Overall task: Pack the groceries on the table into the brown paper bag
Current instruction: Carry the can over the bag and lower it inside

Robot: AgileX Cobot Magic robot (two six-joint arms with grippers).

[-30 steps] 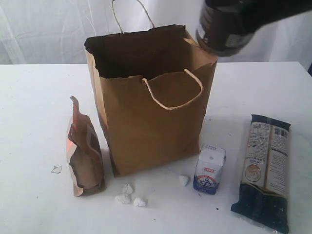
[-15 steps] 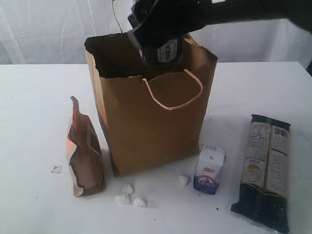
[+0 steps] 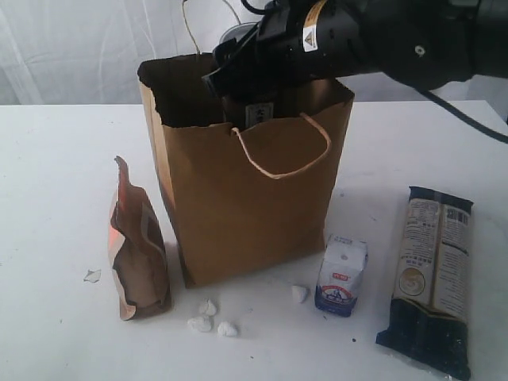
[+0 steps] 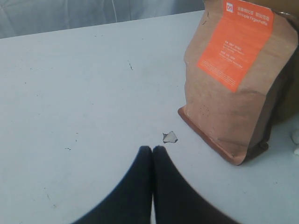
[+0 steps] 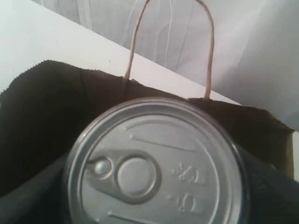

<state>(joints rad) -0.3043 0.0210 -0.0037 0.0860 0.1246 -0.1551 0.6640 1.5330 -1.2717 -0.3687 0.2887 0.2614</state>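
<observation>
My right claw (image 3: 255,97) grasps 1 can (image 5: 154,172) inside the bag (image 3: 238,214) mouth; next I should lower and release.

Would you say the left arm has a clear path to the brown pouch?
Probably yes: only open table and a small scrap lie between the left gripper and the brown pouch, though its jaws are shut.
</observation>
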